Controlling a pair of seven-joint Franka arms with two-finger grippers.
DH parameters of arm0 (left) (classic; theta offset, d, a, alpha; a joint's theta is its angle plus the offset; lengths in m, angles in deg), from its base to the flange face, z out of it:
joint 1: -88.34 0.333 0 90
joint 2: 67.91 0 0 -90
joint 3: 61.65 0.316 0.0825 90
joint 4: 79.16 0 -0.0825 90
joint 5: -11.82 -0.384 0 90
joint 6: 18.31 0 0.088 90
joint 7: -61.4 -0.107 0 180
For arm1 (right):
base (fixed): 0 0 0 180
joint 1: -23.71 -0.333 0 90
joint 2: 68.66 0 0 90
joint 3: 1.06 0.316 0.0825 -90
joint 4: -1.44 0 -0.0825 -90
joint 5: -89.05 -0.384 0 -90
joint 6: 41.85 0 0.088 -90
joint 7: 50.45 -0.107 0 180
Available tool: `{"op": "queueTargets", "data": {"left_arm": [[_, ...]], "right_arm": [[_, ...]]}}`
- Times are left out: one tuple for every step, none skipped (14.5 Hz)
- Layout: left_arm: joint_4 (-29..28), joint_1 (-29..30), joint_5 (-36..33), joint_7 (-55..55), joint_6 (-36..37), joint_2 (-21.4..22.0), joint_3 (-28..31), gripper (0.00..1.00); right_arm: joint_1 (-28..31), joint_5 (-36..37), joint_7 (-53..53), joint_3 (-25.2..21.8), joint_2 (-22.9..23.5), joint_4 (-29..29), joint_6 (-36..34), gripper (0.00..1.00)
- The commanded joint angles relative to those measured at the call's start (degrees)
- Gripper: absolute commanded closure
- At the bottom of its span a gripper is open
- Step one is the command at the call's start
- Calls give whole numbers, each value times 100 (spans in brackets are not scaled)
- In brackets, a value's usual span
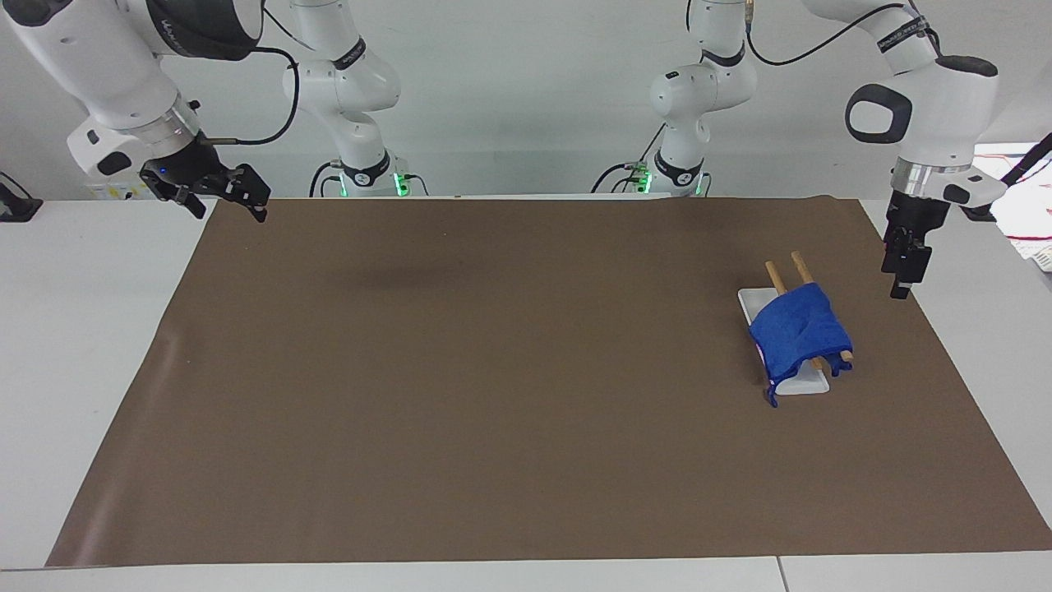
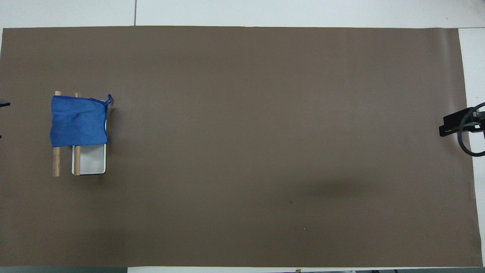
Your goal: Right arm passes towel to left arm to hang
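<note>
The royal-blue towel [image 1: 795,329] hangs draped over the two wooden rods [image 1: 781,275] of a small rack with a white base [image 1: 809,382], toward the left arm's end of the table. In the overhead view the towel [image 2: 77,121] covers the rods' [image 2: 56,163] farther half, its loop [image 2: 109,99] at one corner. My left gripper [image 1: 902,278] is open and empty, up in the air over the mat's edge beside the rack. My right gripper [image 1: 251,197] waits raised over the mat's edge at the right arm's end; it also shows in the overhead view [image 2: 449,126].
A large brown mat [image 1: 493,370] covers most of the white table. Papers [image 1: 1031,238] lie on the table off the mat at the left arm's end.
</note>
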Motion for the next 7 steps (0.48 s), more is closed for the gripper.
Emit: {"op": "queueTargets", "data": {"left_arm": [[721, -149, -122, -1065, 706, -340, -64, 0], [713, -306, -122, -1540, 795, -331, -55, 0], [739, -369, -122, -1962, 917, -331, -55, 0], [800, -457, -122, -2402, 1084, -340, -55, 0], [949, -605, -122, -2780, 1286, -384, -55, 0], [1177, -737, -122, -2984, 1601, -462, -55, 0], [1483, -826, -122, -3064, 1952, -585, -64, 0]], "right_arm": [[26, 132, 141, 6, -76, 65, 85, 0], [26, 149, 141, 14, -76, 65, 86, 0], [18, 193, 141, 14, -76, 65, 94, 0], [18, 254, 133, 14, -76, 65, 94, 0], [18, 255, 133, 14, -76, 65, 120, 0], [18, 255, 150, 14, -76, 65, 216, 0], [18, 255, 150, 14, -76, 82, 304, 0]]}}
